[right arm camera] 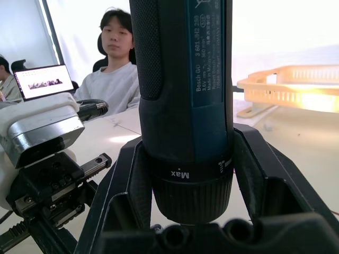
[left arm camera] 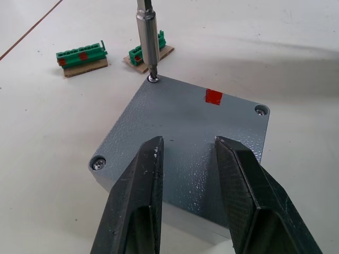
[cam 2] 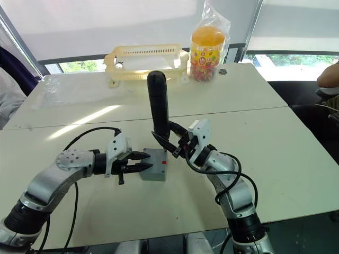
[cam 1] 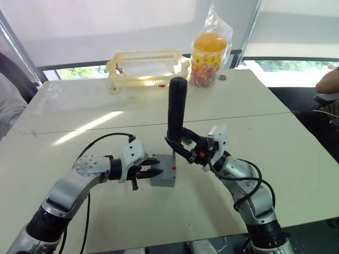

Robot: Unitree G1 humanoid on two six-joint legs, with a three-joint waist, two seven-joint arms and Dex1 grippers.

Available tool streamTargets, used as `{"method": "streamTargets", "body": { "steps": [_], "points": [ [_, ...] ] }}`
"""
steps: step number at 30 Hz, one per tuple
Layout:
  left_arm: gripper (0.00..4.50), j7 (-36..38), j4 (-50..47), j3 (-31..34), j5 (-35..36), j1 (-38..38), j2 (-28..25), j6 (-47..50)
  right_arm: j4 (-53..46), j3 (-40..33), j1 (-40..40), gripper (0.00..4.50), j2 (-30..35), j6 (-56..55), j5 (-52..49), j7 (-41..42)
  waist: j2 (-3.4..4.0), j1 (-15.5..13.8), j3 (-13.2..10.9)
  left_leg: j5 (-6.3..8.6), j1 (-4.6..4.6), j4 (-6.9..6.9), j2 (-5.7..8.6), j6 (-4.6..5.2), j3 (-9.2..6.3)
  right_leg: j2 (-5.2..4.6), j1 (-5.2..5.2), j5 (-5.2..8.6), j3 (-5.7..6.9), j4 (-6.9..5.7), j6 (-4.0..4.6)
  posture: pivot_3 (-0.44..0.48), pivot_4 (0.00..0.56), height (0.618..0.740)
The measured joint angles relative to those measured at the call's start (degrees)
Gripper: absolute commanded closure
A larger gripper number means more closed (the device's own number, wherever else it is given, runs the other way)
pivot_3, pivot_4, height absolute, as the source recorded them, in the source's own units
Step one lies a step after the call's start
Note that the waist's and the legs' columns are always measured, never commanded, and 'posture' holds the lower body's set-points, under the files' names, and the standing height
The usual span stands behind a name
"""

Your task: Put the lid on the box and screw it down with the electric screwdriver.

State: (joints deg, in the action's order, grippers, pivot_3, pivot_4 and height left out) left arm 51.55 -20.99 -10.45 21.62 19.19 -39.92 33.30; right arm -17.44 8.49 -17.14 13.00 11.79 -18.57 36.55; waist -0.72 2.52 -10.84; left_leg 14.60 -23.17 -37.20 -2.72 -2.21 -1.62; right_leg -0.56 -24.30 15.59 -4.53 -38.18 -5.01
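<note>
The box [cam 1: 163, 174] sits near the front of the white table [cam 1: 296, 143], the lid [left arm camera: 185, 119] already on top with a red mark [left arm camera: 213, 97] on it. On the left, the left gripper [cam 1: 150, 172] reaches in at the box's side, its fingers [left arm camera: 135, 203] a little apart over the lid and touching nothing that can be seen. The left wrist view adds three corner screws, the metal bit [left arm camera: 147, 39] standing on the far one, and two green blocks [left arm camera: 82, 54] beyond. To the right, the right gripper [cam 1: 183, 150] is clamped on the screwdriver [cam 1: 176, 114], held upright over the box. The right wrist view reads "Bosch GO", "3.6V" and "Max" on its barrel, with a seated person [right arm camera: 117, 69] and a laptop [right arm camera: 42, 82] behind.
</note>
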Motion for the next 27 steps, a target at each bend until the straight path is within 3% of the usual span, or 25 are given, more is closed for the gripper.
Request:
{"method": "streamTargets", "body": {
  "steps": [6, 10, 27],
  "points": [
    [2.98, -0.11, 0.0, -0.53, -0.96, -0.02, 0.06, -0.23, 1.4, 0.39, 0.42, 2.74, -0.02, -1.85, 0.23, 0.52, -0.02, 0.0, 0.23, 0.0, 0.2, 0.03, 0.0, 0.0, 0.0, 0.0, 0.21, 0.01, 0.0, 0.01, 0.01, 0.0, 0.15, 0.74],
    [2.98, -0.6, 0.1, -1.38, -1.78, 0.01, 0.26, -0.21, 2.08, 0.34, 1.03, 2.74, -0.21, -2.27, 0.15, 0.52, -0.06, 0.02, 0.29, 0.06, 0.95, 0.14, 0.0, 0.07, 0.01, 0.0, 0.97, 0.16, 0.0, 0.15, 0.05, 0.0, 0.15, 0.74],
    [2.98, -0.87, 0.62, -2.29, -2.75, -0.09, 0.64, -0.25, 3.77, 0.73, 2.71, 2.74, -0.46, -4.82, 0.48, 0.56, -0.14, 0.02, 1.38, 0.1, 1.08, 0.2, 0.0, 0.13, 0.01, 0.0, 1.07, 0.34, 0.0, 0.15, 0.14, 0.0, 0.15, 0.74]
  ]
}}
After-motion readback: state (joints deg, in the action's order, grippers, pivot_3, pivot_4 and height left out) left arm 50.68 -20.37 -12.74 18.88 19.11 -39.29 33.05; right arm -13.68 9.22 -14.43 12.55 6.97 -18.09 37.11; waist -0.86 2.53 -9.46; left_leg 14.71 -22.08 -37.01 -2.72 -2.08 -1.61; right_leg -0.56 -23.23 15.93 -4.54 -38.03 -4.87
